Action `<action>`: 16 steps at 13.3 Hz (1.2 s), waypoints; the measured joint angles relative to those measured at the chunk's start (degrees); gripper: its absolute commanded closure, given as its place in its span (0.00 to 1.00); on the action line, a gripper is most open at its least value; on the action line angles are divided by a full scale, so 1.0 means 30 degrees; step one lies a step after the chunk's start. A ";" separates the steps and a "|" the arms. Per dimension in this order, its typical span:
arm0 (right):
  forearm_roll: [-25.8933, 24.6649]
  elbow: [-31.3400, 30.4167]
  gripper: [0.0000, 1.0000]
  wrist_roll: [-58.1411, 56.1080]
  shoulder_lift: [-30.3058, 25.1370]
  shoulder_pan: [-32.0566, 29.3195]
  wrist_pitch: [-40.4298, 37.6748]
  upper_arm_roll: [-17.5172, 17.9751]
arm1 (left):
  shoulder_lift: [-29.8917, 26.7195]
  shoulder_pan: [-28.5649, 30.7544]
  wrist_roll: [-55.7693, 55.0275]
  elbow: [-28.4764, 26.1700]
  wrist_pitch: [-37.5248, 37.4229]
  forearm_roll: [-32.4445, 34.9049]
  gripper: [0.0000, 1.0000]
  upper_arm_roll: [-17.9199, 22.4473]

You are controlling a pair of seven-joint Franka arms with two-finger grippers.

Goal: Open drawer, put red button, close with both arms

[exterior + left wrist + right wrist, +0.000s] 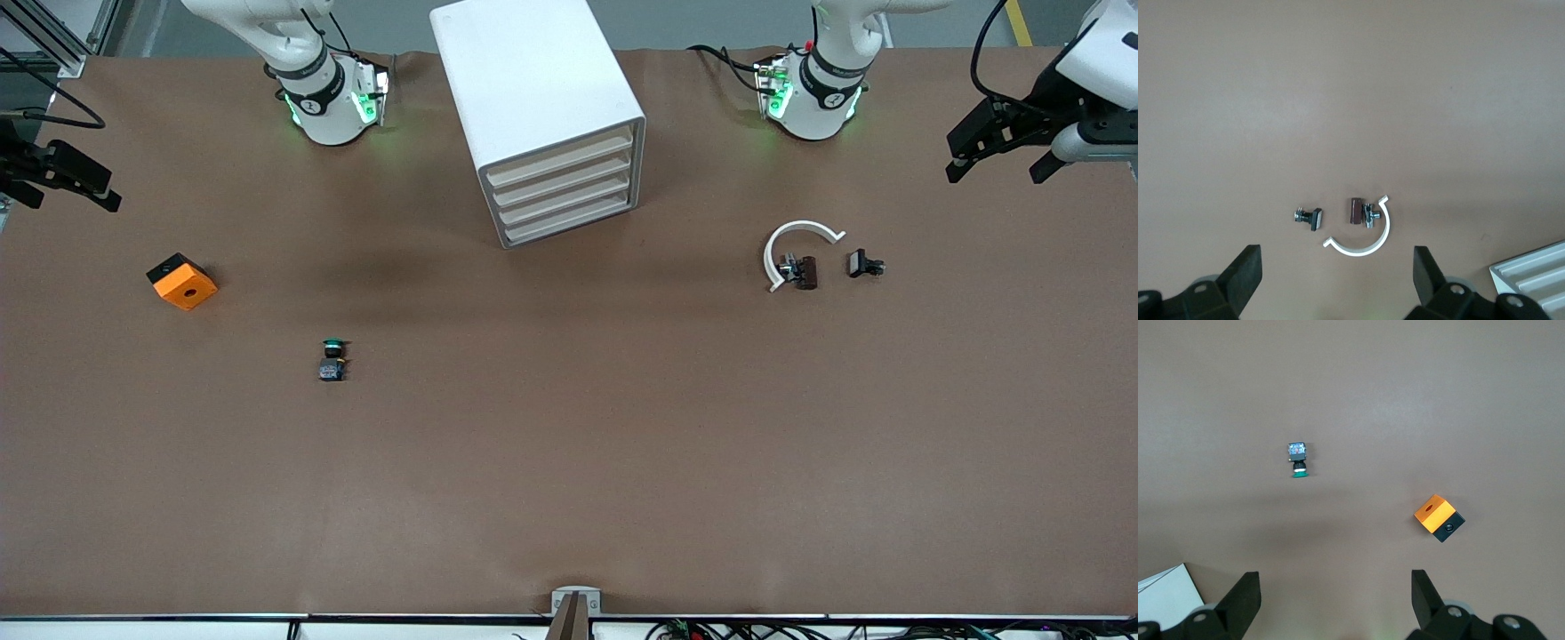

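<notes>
Drawer cabinet (551,116): four drawers, all shut.
Red button (807,272): on the counter, touching a white clip ring (800,233), toward the left arm's end.
Left hand (996,167), right hand (64,188): fingers spread, holding nothing, each over its own end of the counter.
Step, as judged: opening a drawer, which needs a grip on a drawer front.

Left gripper (1337,277) fingers (1245,273) apart above brown counter (1351,87). White curved clip (1368,243) partly encircles dark red button (1356,211); black button (1313,218) just beside; drawer unit (1531,275) corner near clip.
</notes>
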 measured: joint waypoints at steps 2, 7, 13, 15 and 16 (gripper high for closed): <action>0.0000 -0.0008 0.00 0.0000 0.0000 -0.0001 0.0008 -0.0042 | 0.0343 0.0023 -0.0001 0.0463 -0.0461 0.0000 0.00 0.0018; 0.0000 -0.0016 0.00 0.0000 0.0000 -0.0031 0.0118 -0.0095 | 0.0630 0.0021 -0.0001 0.0668 -0.0603 0.0000 0.00 0.0015; 0.0000 -0.0017 0.00 -0.0035 0.0000 -0.0032 0.0217 -0.0095 | 0.0642 0.0036 -0.0001 0.0740 -0.0688 0.0026 0.00 0.0036; -0.0001 -0.0017 0.00 -0.0473 0.0000 -0.0032 0.0316 -0.0096 | 0.0643 0.0061 -0.0001 0.0773 -0.0695 0.0064 0.00 0.0072; -0.0001 -0.0017 0.00 -0.0717 0.0000 -0.0032 0.0332 -0.0097 | 0.0643 0.0072 -0.0001 0.0786 -0.0698 0.0066 0.00 0.0086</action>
